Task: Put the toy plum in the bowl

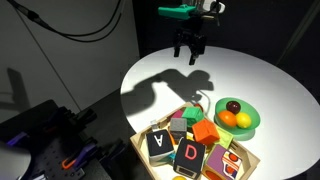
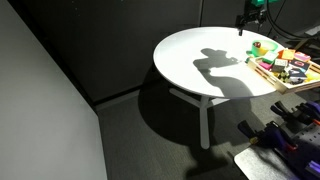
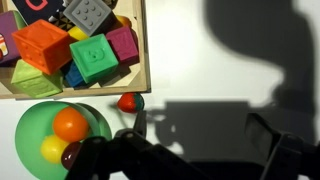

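Observation:
The green bowl [image 1: 249,127] stands on the white round table beside the wooden tray. The toy plum [image 1: 233,106], a small dark maroon ball, lies inside the bowl with an orange ball [image 1: 243,120] and a yellow ball [image 1: 228,120]. In the wrist view the bowl [image 3: 30,128] is at the lower left, and the plum [image 3: 71,156] sits at its edge, partly hidden by the gripper body. My gripper [image 1: 190,50] hangs well above the table, away from the bowl, open and empty. It also shows in the wrist view [image 3: 200,135] and in an exterior view [image 2: 247,20].
A wooden tray [image 1: 150,158] of coloured letter blocks sits at the table's edge next to the bowl. A small red toy strawberry [image 3: 129,101] lies on the table between tray and bowl. The gripper casts a dark shadow [image 1: 160,92] on the white table [image 1: 230,70].

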### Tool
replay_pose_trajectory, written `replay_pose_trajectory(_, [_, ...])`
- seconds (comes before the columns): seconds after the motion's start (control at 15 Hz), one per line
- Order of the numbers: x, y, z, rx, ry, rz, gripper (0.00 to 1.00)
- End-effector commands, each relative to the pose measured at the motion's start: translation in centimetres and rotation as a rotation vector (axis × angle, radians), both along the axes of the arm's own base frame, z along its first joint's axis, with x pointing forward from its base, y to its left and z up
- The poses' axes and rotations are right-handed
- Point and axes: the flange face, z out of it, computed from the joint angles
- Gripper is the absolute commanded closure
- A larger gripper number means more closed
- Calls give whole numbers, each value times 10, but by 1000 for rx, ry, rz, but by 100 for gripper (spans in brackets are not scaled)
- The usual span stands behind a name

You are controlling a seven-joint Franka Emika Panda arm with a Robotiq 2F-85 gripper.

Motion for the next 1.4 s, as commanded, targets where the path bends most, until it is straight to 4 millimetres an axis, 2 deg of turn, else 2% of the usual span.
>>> replay_pose_trajectory(0.0, [-11, 23, 23, -7, 13, 73, 0])
replay_pose_trajectory(0.33, [-11, 59, 44, -32, 0, 143, 0])
replay_pose_trajectory(0.6, [-14, 79, 58, -47, -52, 180, 0])
replay_pose_trajectory(0.87, [-20, 90, 71, -50, -134, 198, 0])
replay_pose_trajectory(1.33, [-39, 97, 86, -70, -287, 188, 0])
